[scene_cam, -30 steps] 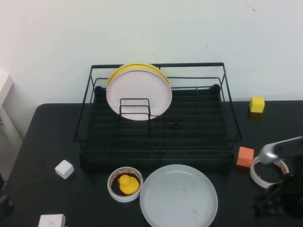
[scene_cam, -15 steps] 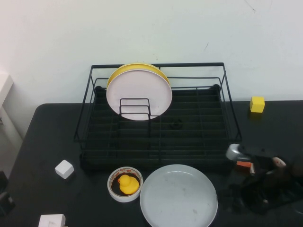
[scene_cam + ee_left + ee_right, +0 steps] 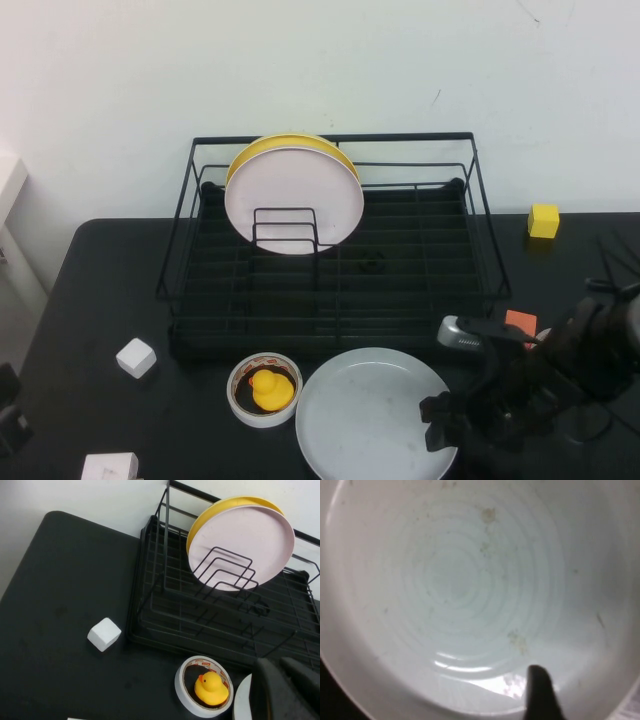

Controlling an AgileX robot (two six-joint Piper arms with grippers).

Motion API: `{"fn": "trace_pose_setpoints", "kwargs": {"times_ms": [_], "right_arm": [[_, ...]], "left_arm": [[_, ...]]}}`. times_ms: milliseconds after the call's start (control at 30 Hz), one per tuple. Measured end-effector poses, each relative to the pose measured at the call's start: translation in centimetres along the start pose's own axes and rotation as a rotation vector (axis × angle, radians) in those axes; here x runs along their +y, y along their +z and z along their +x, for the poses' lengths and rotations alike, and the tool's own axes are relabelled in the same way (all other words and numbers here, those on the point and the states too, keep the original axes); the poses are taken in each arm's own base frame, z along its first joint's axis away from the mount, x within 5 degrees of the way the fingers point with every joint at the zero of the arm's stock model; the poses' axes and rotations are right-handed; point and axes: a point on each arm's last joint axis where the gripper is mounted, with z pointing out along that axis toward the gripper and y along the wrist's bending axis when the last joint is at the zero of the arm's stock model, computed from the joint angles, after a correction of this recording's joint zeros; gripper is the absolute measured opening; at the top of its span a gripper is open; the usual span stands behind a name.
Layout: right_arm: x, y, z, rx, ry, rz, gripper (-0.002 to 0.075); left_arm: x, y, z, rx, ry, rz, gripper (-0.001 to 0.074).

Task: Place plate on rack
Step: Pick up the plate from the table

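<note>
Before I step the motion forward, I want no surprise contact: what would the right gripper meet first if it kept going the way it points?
Probably the plate: the right gripper sits at its right rim, aimed across it.

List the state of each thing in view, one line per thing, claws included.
plate: flat on the table in front of the rack, not yet lifted
rack: holds two plates upright
pinkish-white plate: standing in the wire holder
yellow plate: upright behind it
rubber duck: sitting inside the tape roll
right claw: over the plate's right rim
left claw: held high over the table's left edge
</note>
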Motion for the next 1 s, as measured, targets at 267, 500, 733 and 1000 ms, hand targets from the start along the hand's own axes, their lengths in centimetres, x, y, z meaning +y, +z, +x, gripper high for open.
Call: {"fn": "trace_pose_setpoints", "kwargs": {"times_ms": [267, 500, 733, 1000], "right_arm": [[0.0, 1.8, -0.6, 0.048, -0.036, -0.024, 0.0179], [0.1, 2.1, -0.3, 0.09, -0.098, -0.053, 0.0015], [1.0, 1.0, -0.2, 0.106, -0.158, -0.101, 0.0009], [4.4, -4.6, -1.5, -0.043, -0.28, -0.163, 0.0009]], "left_arm": [[0.0, 0.0, 0.0, 0.0, -0.003, 0.001, -0.0002], [0.0, 0.0, 0.0, 0.001, -0.006, 0.004, -0.0001], [0.0, 0.0, 0.1, 0.006, -0.01, 0.005, -0.0001], [-0.1, 0.0, 0.5, 0.053, -0.026, 0.005, 0.0027]]}}
